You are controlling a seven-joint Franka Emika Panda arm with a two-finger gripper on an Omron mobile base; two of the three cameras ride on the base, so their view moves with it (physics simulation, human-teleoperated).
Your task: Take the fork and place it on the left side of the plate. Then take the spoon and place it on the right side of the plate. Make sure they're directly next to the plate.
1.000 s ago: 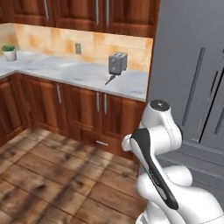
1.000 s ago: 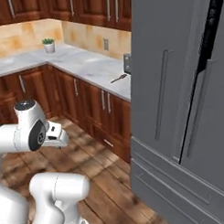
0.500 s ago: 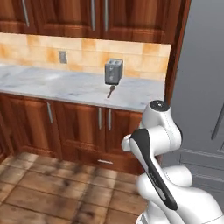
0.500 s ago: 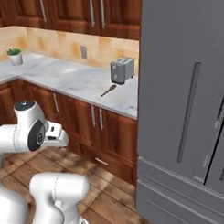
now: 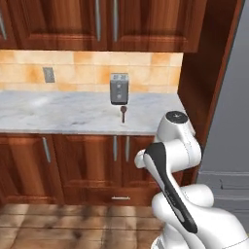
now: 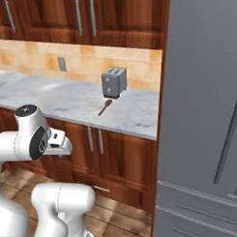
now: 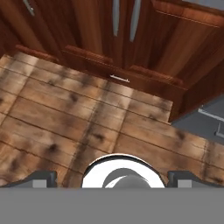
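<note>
An all-brown wooden spoon (image 5: 123, 114) with an oval bowl lies at the centre of the left base frame on the grey-white marble tabletop (image 5: 58, 114), just in front of a grey metal toaster (image 5: 119, 89). In the right base frame the spoon (image 6: 105, 107) sits left of centre. The hand view looks down on wooden floor planks (image 7: 65, 109) and brown cabinet doors (image 7: 131, 26); the fingers are wide open.

From behind the arm we look forward and down, left and right, sharing the marble surface (image 5: 73, 114), toaster (image 5: 119, 89) and spoon (image 5: 123, 113) in the middle distance. The hand camera faces down at the wooden floor (image 7: 65, 113) and lower cabinets (image 7: 131, 52).
</note>
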